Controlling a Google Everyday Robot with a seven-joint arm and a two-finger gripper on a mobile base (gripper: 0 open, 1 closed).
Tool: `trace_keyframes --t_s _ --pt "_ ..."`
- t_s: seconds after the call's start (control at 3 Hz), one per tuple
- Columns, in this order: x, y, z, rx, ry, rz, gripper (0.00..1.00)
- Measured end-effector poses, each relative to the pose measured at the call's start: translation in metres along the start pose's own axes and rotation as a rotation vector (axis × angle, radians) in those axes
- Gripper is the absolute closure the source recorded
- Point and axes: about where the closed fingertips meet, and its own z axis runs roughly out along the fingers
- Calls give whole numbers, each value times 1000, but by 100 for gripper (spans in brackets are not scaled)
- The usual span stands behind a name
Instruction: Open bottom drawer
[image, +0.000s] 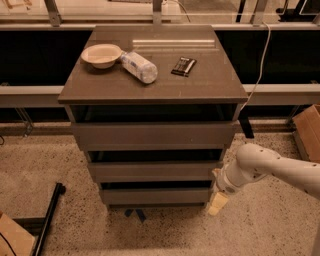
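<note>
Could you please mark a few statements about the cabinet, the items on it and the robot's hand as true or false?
1. The hand is low by the right end of the bottom drawer. True.
2. The bowl stands on the floor. False: it stands on the cabinet top.
3. The bottle lies on its side beside the bowl. True.
4. The dark packet lies left of the bowl. False: it lies right of the bottle.

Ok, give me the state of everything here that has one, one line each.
bottom drawer, looks shut, not pulled out.
middle drawer, looks shut.
top drawer, looks shut.
bowl, upright, empty.
bottle, lying on its side.
gripper, low by the bottom drawer's right corner.
</note>
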Motion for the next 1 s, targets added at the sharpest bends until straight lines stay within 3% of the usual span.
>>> trace_keyframes --t_s 0.33,0.67,1.0 --pt "7 2 15 42 7 2 0" --pt "17 -6 42 64 -30 2 0" --pt "19 -16 71 47 -65 -7 0"
